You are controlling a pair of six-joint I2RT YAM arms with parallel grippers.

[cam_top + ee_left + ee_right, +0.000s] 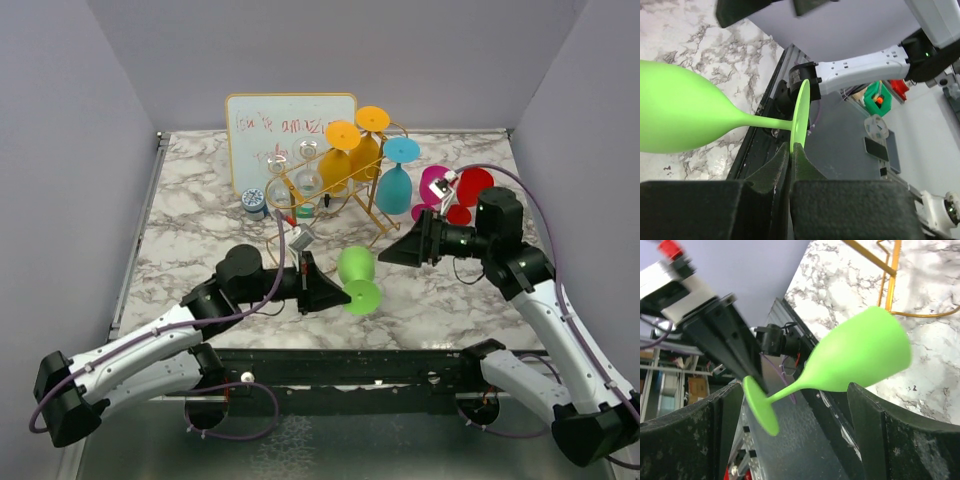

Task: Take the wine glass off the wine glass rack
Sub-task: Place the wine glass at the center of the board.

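Grey walls (60, 150) enclose a marble-patterned table (200, 200).

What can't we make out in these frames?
Top view: whiteboard writing too small to read, partly behind the wine glass rack.
Top view: red glass partly hidden by the right arm.
Left wrist view: green wine glass rim cut off by the left edge.
Top view: whether its bowl touches the table is unclear from above.
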